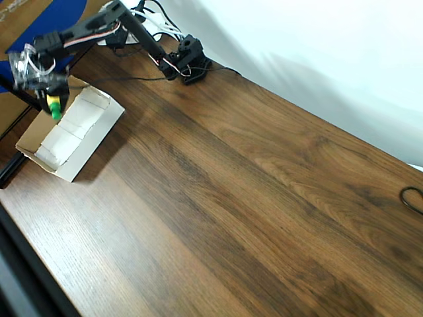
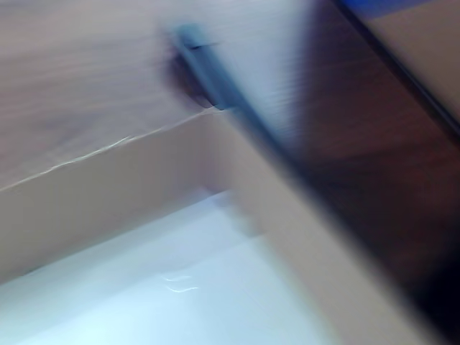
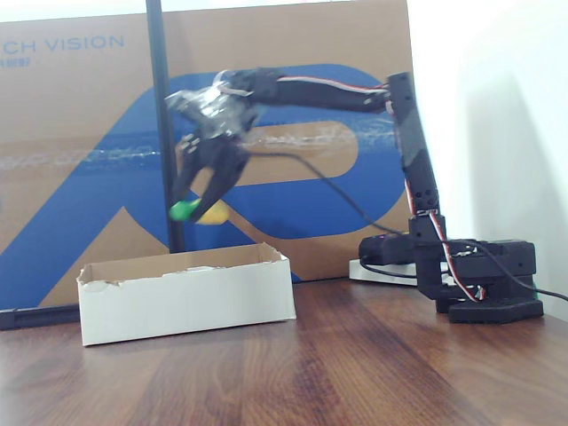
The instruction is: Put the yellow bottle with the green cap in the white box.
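Observation:
The yellow bottle with the green cap (image 1: 53,105) hangs in the air over the far end of the white box (image 1: 98,140), cap pointing sideways. My gripper (image 1: 52,100) is shut on it. In the fixed view the bottle (image 3: 209,216) lies tilted between the fingers of the gripper (image 3: 197,208), its green cap to the left, a short way above the white box (image 3: 186,306). The blurred wrist view looks down into the box, with its tan inner wall (image 2: 108,187) and white floor.
A brown-and-blue carton (image 3: 89,133) stands right behind the box, with a black upright pole (image 3: 160,106) in front of it. The arm's base (image 1: 188,63) sits at the table's back edge. A black cable loop (image 1: 413,198) lies at the right edge. The wooden table (image 1: 251,211) stretches wide.

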`<action>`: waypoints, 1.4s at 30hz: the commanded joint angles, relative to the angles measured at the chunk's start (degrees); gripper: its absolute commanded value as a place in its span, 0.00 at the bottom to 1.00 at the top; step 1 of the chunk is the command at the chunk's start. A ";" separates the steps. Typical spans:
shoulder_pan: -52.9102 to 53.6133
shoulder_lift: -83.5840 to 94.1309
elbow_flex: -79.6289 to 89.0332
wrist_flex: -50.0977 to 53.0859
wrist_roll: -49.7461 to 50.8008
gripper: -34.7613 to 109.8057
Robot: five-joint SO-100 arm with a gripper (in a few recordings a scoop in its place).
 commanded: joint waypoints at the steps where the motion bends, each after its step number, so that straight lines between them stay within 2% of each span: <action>1: 0.35 -4.48 -9.23 0.70 1.14 0.24; 10: 3.60 -16.96 -19.25 1.41 -0.44 0.24; 15: 4.48 -16.52 -19.16 2.11 0.35 0.38; 23: 4.48 -11.16 -13.97 2.29 0.00 0.36; 28: 3.43 1.05 -1.93 1.58 1.32 0.24; 36: -0.79 26.02 22.59 -4.22 2.11 0.24; 42: -8.09 52.56 54.23 -21.27 -4.57 0.24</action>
